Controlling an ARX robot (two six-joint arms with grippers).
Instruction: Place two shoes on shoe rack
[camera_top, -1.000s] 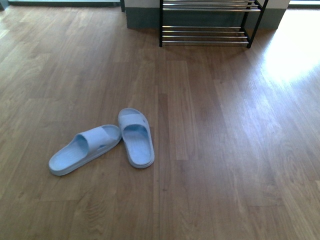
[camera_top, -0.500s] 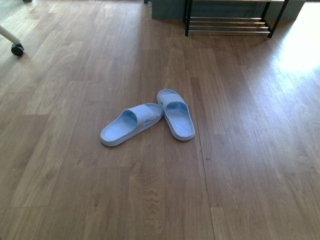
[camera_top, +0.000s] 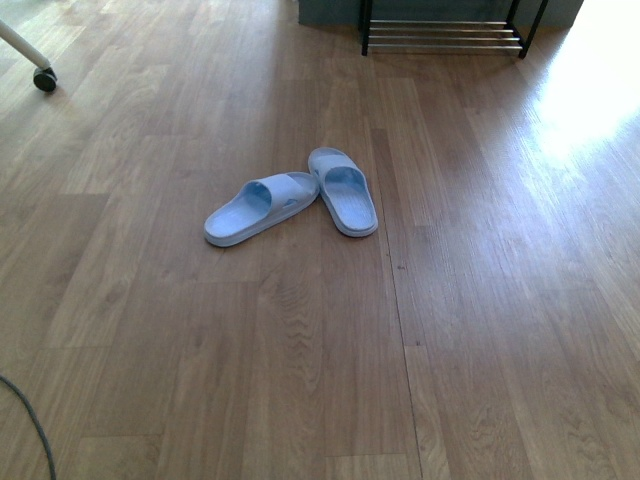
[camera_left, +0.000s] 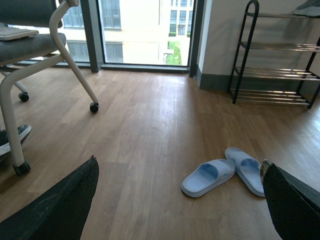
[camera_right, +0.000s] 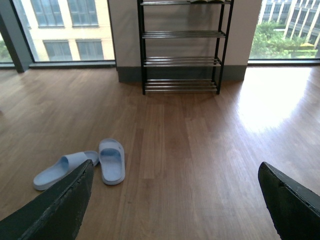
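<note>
Left gripper, right gripper gaped wide, empty. Slides lay touching, 11 o'clock; shoe rack well apart, 1 o'clock. Risk: grabbing one slide could shove other askew.

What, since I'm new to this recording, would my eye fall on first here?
The pair of pale-blue slide sandals stands out first, lying in the middle of the bare wood floor, one angled toward the other. Next comes the black-framed shoe rack with chrome bars, at the far side of the room, well away from the sandals.
</note>
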